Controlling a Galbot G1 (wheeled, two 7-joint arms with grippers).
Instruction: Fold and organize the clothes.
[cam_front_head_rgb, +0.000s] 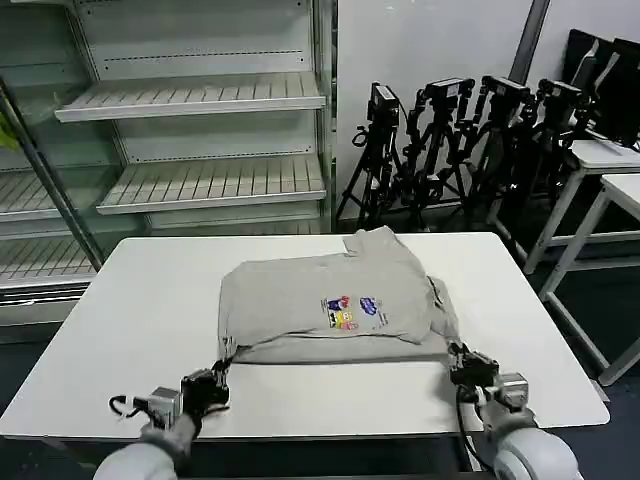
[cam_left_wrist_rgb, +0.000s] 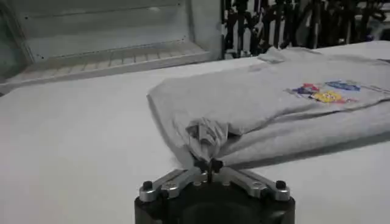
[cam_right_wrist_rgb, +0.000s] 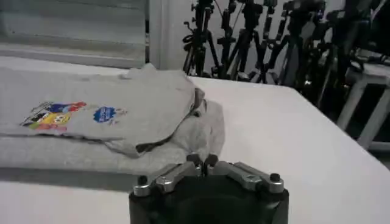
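Note:
The clothes are one light grey T-shirt (cam_front_head_rgb: 330, 300) with a small coloured print (cam_front_head_rgb: 350, 312), lying partly folded in the middle of the white table (cam_front_head_rgb: 130, 320). My left gripper (cam_front_head_rgb: 224, 362) sits at the shirt's near left corner, shut on a bunched bit of the fabric (cam_left_wrist_rgb: 204, 135); in the left wrist view the left gripper (cam_left_wrist_rgb: 208, 164) pinches that cloth. At the shirt's near right corner, my right gripper (cam_front_head_rgb: 458, 356) is shut on the edge. The right wrist view shows the right gripper (cam_right_wrist_rgb: 202, 161) with the grey shirt (cam_right_wrist_rgb: 91, 115) between its tips.
Behind the table stands a white shelf unit (cam_front_head_rgb: 190, 100). Several black tripods (cam_front_head_rgb: 450, 140) stand at the back right, and white side tables (cam_front_head_rgb: 610, 170) at the far right. Bare tabletop lies to both sides of the shirt and along the near edge.

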